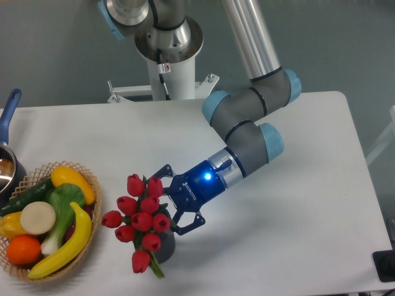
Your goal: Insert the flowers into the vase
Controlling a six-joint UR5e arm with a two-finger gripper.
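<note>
I see gripper (168, 206) lower centre, fingers spread wide, holding nothing | flowers (141, 221) sit tilted in vase (164, 244) | risk: bunch top-heavy, could tip vase if I brush buds on exit

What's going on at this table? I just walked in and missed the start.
The robot arm's gripper is at the red tulip bunch, which sits over the small dark grey vase near the table's front edge. The jaws are opening, not gripping the stems. A wicker basket of fruit and vegetables stands left.
</note>
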